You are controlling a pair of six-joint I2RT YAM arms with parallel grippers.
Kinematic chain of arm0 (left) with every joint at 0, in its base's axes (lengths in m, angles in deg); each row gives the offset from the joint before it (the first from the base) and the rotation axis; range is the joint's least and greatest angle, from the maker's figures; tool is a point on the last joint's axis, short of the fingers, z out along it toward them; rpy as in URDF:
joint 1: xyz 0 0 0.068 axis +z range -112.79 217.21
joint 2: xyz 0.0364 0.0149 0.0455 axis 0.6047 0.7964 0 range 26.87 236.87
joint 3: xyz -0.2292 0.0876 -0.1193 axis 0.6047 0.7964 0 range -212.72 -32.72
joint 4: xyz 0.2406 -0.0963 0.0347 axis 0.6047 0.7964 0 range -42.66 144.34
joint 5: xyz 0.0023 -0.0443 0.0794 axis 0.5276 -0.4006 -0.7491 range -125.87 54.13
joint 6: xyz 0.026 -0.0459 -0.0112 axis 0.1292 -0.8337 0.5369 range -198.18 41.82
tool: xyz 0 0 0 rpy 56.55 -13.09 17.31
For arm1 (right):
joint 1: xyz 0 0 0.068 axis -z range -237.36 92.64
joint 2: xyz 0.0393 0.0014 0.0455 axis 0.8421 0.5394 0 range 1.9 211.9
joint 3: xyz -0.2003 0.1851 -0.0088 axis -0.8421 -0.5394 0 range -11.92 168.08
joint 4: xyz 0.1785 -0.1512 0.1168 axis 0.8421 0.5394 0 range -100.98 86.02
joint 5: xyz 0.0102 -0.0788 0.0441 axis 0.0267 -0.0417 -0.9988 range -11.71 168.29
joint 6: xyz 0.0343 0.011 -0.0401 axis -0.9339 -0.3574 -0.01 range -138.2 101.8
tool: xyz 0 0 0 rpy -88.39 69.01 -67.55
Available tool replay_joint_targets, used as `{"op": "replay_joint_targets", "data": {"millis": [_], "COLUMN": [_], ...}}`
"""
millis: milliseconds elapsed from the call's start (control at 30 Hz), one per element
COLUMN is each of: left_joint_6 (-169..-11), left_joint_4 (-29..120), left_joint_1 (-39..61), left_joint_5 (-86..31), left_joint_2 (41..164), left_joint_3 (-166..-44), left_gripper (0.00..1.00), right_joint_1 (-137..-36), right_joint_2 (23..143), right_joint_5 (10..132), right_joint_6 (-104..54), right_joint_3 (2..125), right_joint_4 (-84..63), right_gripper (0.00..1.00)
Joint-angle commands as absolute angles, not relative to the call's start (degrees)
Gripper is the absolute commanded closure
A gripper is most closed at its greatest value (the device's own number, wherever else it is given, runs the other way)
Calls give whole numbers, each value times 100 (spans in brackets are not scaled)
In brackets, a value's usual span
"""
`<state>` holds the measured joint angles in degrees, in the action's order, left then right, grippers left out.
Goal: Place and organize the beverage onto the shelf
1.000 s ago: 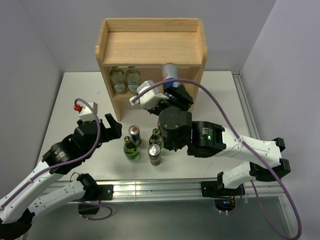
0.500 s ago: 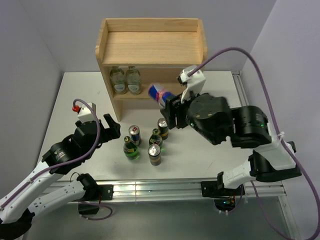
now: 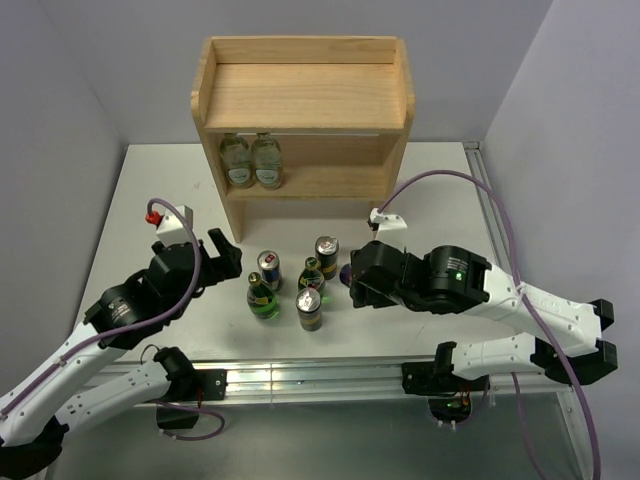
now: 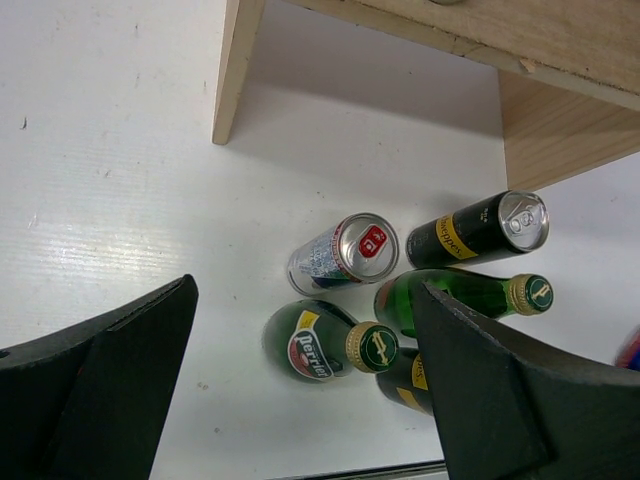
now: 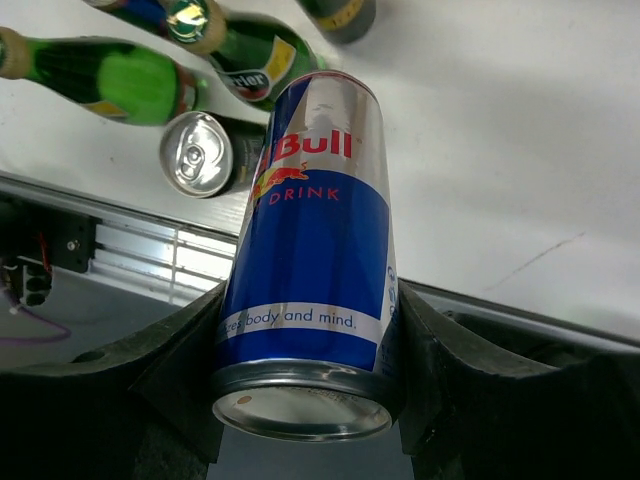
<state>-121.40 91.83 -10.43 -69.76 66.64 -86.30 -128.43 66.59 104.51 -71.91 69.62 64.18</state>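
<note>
Standing apart, the jaws of the left gripper (image 4: 303, 298) are held above the white surface (image 4: 100, 150), while a slim blue-and-silver can (image 5: 315, 230) is clamped in the right gripper (image 5: 312, 360).

Looks bright and even, lit from overhead. Throws a soft shadow from the shelf (image 3: 300, 95) onto the white table (image 3: 150, 190), deeper inside the lower tier. Catches mild glare on the silver can top (image 4: 365, 240) and along the blue-and-silver can (image 5: 315, 260). Smears the green bottles (image 5: 110, 80) in the right wrist view with blur. Leaves the fingers (image 4: 110, 390) close to the left wrist lens dark and soft-edged. Reads sharp across the top view.
</note>
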Motion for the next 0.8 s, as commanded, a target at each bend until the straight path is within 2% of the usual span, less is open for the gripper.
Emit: {"op": "replay_joint_targets", "data": {"millis": [0, 100, 233, 433, 767], "left_joint_6": [-12212, -12230, -12265, -12326, -12362], "left_joint_4": [9146, 9146, 9190, 9234, 9234], "left_joint_1": [-1113, -1148, -1218, -1377, -1456], "left_joint_5": [-7023, -7041, -7102, -7146, -7181], "left_joint_2": [6536, 6440, 6396, 6387, 6246], "left_joint_3": [-8677, -8660, -8651, -8677, -8660], "left_gripper": [5, 4, 4, 4, 4], "right_joint_1": [-12566, -12172, -11749, -11361, -10974], "right_joint_2": [6615, 6720, 7054, 7677, 8671], "right_joint_5": [10089, 9439, 9156, 8507, 8084], "right_joint_6": [-7534, -7296, -7138, -6830, -6250], "right_joint_3": [6378, 5569, 4997, 4829, 4803], "right_joint_4": [5654, 4854, 4299, 3894, 3623], "right_gripper": [100, 100, 100, 100, 100]}}
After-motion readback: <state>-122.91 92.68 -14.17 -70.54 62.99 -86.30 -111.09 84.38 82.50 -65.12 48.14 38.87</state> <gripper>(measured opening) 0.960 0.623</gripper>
